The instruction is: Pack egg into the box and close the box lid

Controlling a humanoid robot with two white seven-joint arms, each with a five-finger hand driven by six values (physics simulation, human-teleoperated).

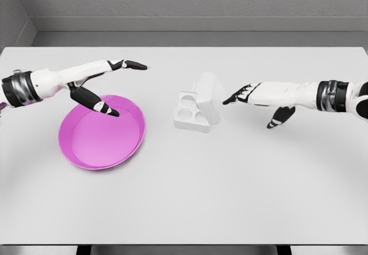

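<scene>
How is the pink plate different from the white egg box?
The pink plate is round and shallow; the white egg box is blocky with cup-shaped hollows. The plate is wider than the box. The box has a lid standing open; the plate has none. Both sit on the table, and no egg shows in either.

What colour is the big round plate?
The plate is bright pink-purple, and it shows best in the head view.

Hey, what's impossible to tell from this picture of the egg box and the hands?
- Egg: none shows in the head view; the pink plate looks empty, and the box's back cups sit behind its raised lid.
- Egg box cups: too small to check.
- Right hand: contact with the lid is unclear.
</scene>
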